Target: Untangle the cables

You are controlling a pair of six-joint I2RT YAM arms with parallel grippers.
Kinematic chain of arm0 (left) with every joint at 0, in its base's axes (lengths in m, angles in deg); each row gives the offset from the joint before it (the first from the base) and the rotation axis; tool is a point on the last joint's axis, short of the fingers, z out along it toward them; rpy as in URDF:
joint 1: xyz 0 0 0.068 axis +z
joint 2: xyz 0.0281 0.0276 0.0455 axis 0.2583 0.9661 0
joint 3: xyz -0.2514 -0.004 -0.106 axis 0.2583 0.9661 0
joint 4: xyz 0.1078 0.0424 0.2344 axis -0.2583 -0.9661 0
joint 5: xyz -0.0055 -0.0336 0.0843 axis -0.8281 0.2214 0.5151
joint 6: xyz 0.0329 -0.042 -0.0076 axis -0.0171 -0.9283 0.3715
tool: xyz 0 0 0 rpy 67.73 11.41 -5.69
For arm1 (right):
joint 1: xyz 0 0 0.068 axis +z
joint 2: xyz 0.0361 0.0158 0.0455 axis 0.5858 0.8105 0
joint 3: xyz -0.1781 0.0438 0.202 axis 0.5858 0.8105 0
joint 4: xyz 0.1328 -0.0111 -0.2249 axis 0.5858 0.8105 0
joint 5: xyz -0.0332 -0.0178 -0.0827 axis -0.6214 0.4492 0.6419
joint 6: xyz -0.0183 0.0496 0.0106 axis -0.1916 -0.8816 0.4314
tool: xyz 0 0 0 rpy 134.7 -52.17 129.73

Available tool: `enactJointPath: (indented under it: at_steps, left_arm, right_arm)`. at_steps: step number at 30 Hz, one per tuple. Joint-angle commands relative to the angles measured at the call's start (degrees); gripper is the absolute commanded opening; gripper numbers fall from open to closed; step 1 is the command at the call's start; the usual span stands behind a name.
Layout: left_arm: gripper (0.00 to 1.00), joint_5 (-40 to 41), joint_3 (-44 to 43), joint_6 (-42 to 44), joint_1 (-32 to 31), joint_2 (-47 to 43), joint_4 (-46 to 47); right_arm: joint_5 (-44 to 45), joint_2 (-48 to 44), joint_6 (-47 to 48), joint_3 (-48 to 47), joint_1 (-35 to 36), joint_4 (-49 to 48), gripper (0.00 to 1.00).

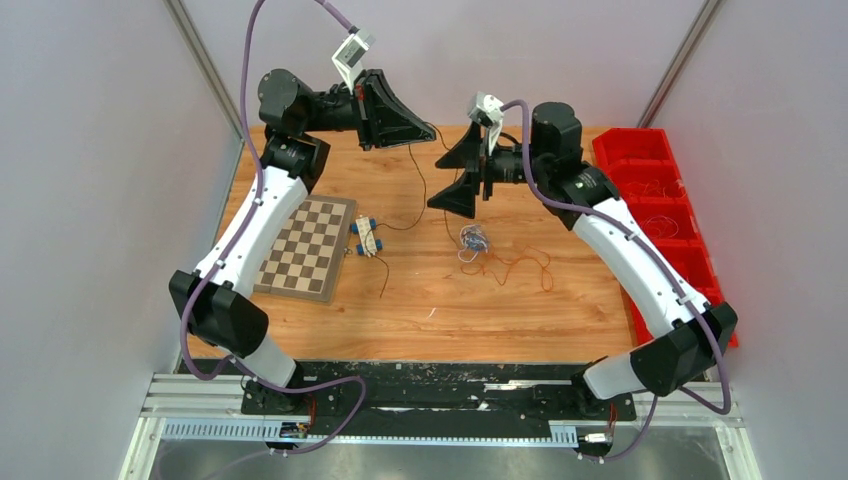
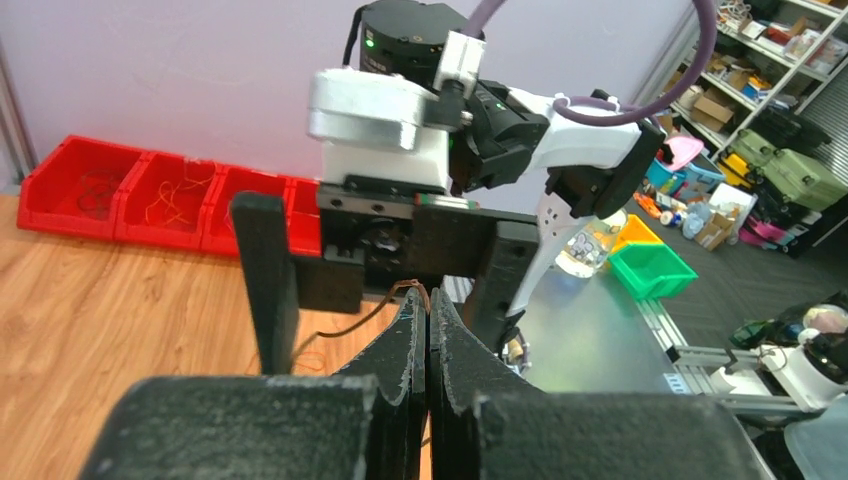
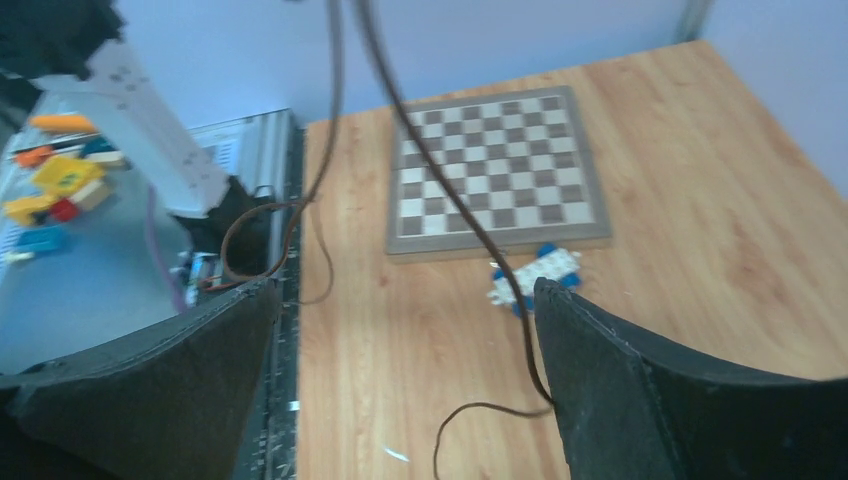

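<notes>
Left claw [image 1: 425, 137] clamped shut on dark cable [image 1: 412, 180], hanging slack to the table [image 1: 450, 310]; pinch point hard to make out. Right claw [image 1: 435, 185], jaws wide apart, raised off the table. Bluish-white knot [image 1: 473, 238] and orange strand [image 1: 520, 268] lying near it, turns too fine to resolve.

The left arm [image 1: 262, 215] and the right arm [image 1: 640, 260] wear white shells between chunky black joints. A purple cable [image 1: 250, 90] loops along each to a small white wrist camera [image 1: 352, 50]. The left tool [image 1: 430, 130] and right tool [image 1: 436, 184] are matte black, wedge-fingered.
</notes>
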Motion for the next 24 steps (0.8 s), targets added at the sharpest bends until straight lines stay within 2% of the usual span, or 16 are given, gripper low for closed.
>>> enactJointPath:
  at_steps: [1, 6, 12, 17, 21, 22, 24]
  left_arm:
    - [0.00, -0.7, -0.4, 2.3, -0.2, -2.4, 1.1]
    - [0.00, 0.2, 0.2, 7.4, -0.2, -3.5, -3.5]
    - [0.00, 4.0, 0.2, 14.2, -0.8, -3.7, -11.3]
    - [0.00, 4.0, 0.3, 14.4, -2.1, -3.1, -11.4]
    - [0.00, 4.8, 0.1, 13.2, -2.3, -3.1, -10.4]
    - [0.00, 5.0, 0.0, 12.6, -2.3, -3.1, -9.4]
    - [0.00, 5.3, 0.0, 10.8, -2.3, -3.2, -7.6]
  right_arm:
    - [8.3, -1.5, 5.1, -0.2, -3.9, 0.9, 1.00]
    - [4.4, -1.3, 0.8, -4.2, -7.2, 1.2, 1.00]
    - [3.9, -1.9, -3.0, -6.0, -3.6, -1.8, 1.00]
    - [5.8, 1.2, -2.7, -8.4, -0.7, -2.4, 1.00]
    - [9.5, 2.3, 1.6, -7.4, 1.2, -2.5, 1.00]
    - [11.1, 2.3, 2.4, -6.5, 1.5, -2.5, 0.98]
    - [13.1, 2.3, 4.3, -4.1, 1.6, -2.0, 0.84]
